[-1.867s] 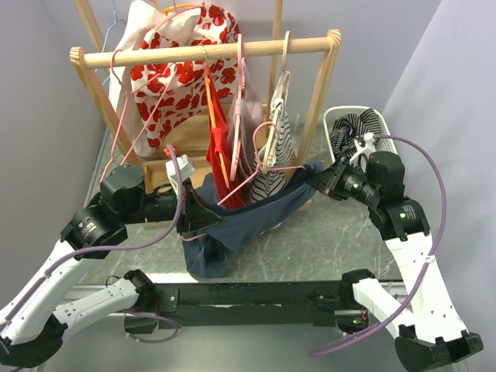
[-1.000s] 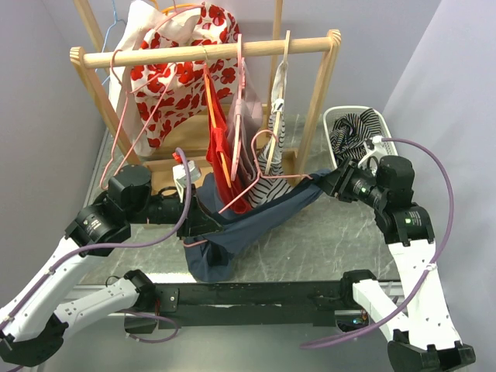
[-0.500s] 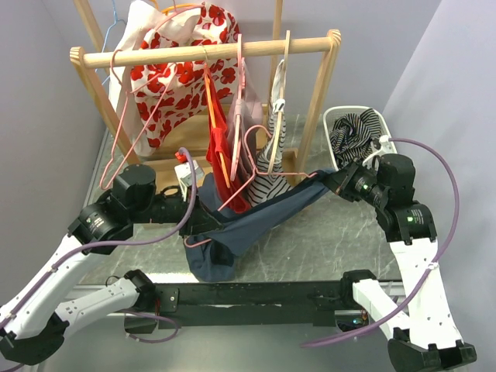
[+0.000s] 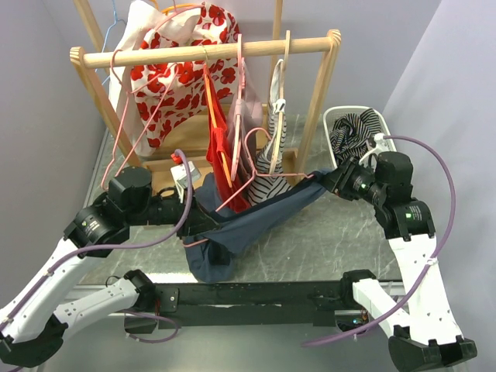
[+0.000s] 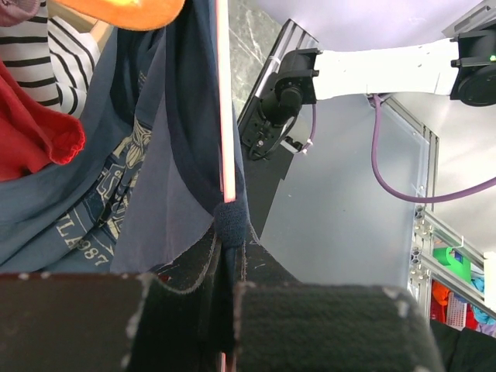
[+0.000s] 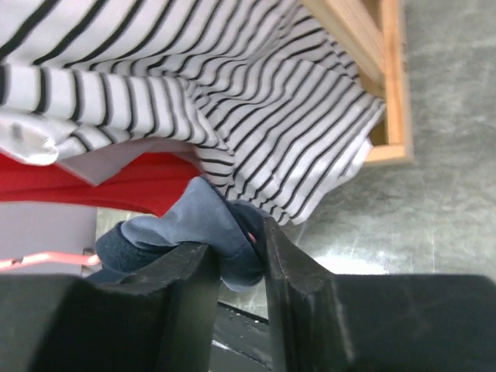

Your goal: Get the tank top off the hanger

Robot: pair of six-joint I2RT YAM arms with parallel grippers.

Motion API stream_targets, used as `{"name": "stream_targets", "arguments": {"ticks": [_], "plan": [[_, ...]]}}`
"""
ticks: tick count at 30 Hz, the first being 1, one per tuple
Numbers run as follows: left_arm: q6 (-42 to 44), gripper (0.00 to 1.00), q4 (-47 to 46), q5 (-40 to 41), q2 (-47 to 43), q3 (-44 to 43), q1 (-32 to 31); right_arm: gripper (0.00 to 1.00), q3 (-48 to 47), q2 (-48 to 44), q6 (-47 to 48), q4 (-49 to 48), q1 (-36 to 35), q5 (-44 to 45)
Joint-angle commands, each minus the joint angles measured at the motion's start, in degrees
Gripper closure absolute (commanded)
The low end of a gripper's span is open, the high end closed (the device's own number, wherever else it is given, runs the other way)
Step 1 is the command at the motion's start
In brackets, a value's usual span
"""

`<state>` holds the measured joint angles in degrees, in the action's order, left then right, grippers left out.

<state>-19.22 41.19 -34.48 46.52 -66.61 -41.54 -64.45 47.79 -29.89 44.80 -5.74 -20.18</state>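
Observation:
A navy blue tank top [image 4: 248, 221] hangs on a pink hanger [image 4: 256, 159], stretched between my two grippers in front of the wooden rack. My left gripper [image 4: 195, 225] is shut on the hanger's left end with the top's strap around it; in the left wrist view the pink bar [image 5: 225, 108] runs up from the shut jaws and navy cloth [image 5: 167, 155] drapes beside it. My right gripper [image 4: 325, 180] is slightly open around the top's right edge; in the right wrist view bunched blue cloth [image 6: 221, 232] sits between the fingers.
A wooden rack [image 4: 209, 53] holds a red-flowered garment [image 4: 174, 77], a red garment [image 4: 221, 147] and a black-and-white striped garment [image 4: 271, 167]. A white basket [image 4: 384, 128] with striped clothes stands at the right. The black frame rail [image 4: 256, 294] runs along the near edge.
My right gripper has pulled the top's right edge to the right, so the cloth is stretched tighter. My left arm has shifted slightly.

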Motion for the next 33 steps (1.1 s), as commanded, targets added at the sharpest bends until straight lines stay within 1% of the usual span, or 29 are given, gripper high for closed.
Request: {"name": "stream_targets", "arguments": {"ticks": [1, 2, 3, 4, 5, 6, 7, 8, 10, 11, 12, 13, 14, 15, 16, 17, 18, 19, 20, 21, 22, 23, 24, 25, 26, 27, 28, 29, 33], "plan": [[0.3, 0.99, -2.3, -3.0, -2.0, -1.3, 0.0, 0.59, 0.3, -1.2, 3.0, -5.2, 1.3, -0.2], [0.3, 0.99, -2.3, -3.2, -1.5, -1.2, 0.0, 0.48, 0.1, -1.0, 3.1, -5.1, 1.3, -1.0], [0.4, 0.99, -2.4, -3.4, -1.3, -1.2, -0.1, 0.47, -0.2, -0.9, 3.3, -4.2, 1.3, -1.3], [0.4, 0.99, -2.5, -3.6, -1.2, -1.3, -0.1, 0.53, -0.4, -0.8, 3.5, -3.9, 1.3, -1.4], [0.5, 0.99, -2.5, -3.4, -1.0, -1.2, 0.0, 0.53, -0.6, -1.0, 3.5, -3.9, 1.3, -2.0], [0.6, 0.99, -2.6, -3.3, -0.8, -1.2, 0.0, 0.51, -0.9, -0.9, 3.9, -3.0, 1.3, -2.2], [0.6, 0.99, -2.5, -2.9, -0.7, -1.3, 0.0, 0.42, -1.2, -0.9, 3.8, -2.4, 1.3, -2.1], [0.7, 0.99, -2.3, -2.6, -0.6, -1.3, 0.0, 0.43, -2.1, -0.4, 3.9, -1.7, 1.3, -2.3], [0.7, 0.99, -2.3, -1.9, -0.3, -1.4, 0.0, 0.53, -2.6, -0.2, 4.1, -0.2, 1.3, -3.2], [0.6, 0.99, -2.3, -1.5, -0.3, -1.4, 0.0, 0.56, -3.1, -0.2, 4.0, 0.2, 1.3, -3.1], [0.3, 0.99, -2.3, -0.3, -0.3, -1.4, -0.1, 0.70, -3.3, -0.3, 4.0, 0.6, 1.3, -4.2], [0.2, 0.99, -2.2, 0.4, -0.1, -1.5, 0.0, 0.88, -3.8, -0.3, 4.0, 1.2, 1.3, -4.8], [0.2, 0.99, -1.8, 0.7, 0.2, -1.5, 0.0, 0.93, -4.8, 0.2, 4.0, 1.8, 1.3, -5.1], [0.1, 0.99, -1.6, 1.6, 0.4, -1.7, -0.1, 0.94, -5.2, 0.3, 3.8, 2.2, 1.3, -7.0], [0.1, 0.99, -1.6, 2.0, 0.6, -1.9, -0.1, 0.89, -5.4, 0.4, 3.7, 2.1, 1.3, -8.3], [0.1, 0.99, -1.5, 2.2, 0.8, -2.0, 0.0, 0.77, -5.9, 0.7, 3.6, 2.2, 1.3, -9.7], [-0.1, 0.99, -1.6, 2.8, 0.9, -2.3, -0.1, 0.53, -6.1, 1.1, 3.5, 2.7, 1.3, -11.0], [-0.2, 0.99, -1.7, 3.4, 0.9, -2.5, 0.0, 0.47, -6.4, 1.4, 3.6, 3.0, 1.2, -12.6], [-0.2, 0.99, -2.0, 3.5, 0.8, -2.6, 0.0, 0.52, -6.3, 1.5, 3.8, 3.2, 1.3, -13.0], [-0.5, 0.99, -2.7, 3.7, 0.8, -2.5, -0.1, 0.52, -6.0, 1.3, 3.6, 2.7, 1.3, -13.4], [-0.6, 0.99, -3.0, 3.9, 0.6, -2.3, 0.0, 0.43, -5.5, 1.0, 3.5, 2.6, 1.3, -13.3], [-0.8, 0.99, -3.2, 4.2, 0.6, -2.1, 0.0, 0.38, -5.2, 0.8, 3.3, 2.8, 1.2, -13.7], [-0.9, 0.99, -3.7, 4.3, 0.6, -1.9, -0.1, 0.40, -4.9, 0.8, 3.6, 2.7, 1.3, -14.8], [-1.1, 0.99, -3.7, 4.5, 0.8, -1.8, -0.1, 0.52, -4.7, 0.8, 3.8, 2.7, 1.2, -15.1], [-1.1, 0.99, -3.7, 4.0, 1.0, -1.7, 0.0, 0.61, -4.4, 0.3, 3.2, 2.6, 1.2, -13.9], [-1.2, 0.99, -3.8, 3.8, 0.9, -1.5, 0.0, 0.74, -4.2, -0.1, 3.2, 2.1, 1.2, -13.3], [-1.3, 0.99, -4.3, 4.1, 0.9, -1.4, 0.0, 0.94, -4.7, -0.2, 3.4, 2.6, 1.3, -12.8], [-1.4, 0.99, -4.4, 4.5, 0.6, -1.3, 0.0, 1.00, -5.2, 0.0, 4.0, 3.2, 1.2, -11.4], [-1.3, 0.99, -4.1, 4.5, 0.5, -1.6, 0.0, 1.00, -5.1, 0.0, 4.1, 2.8, 1.2, -11.4]]}}
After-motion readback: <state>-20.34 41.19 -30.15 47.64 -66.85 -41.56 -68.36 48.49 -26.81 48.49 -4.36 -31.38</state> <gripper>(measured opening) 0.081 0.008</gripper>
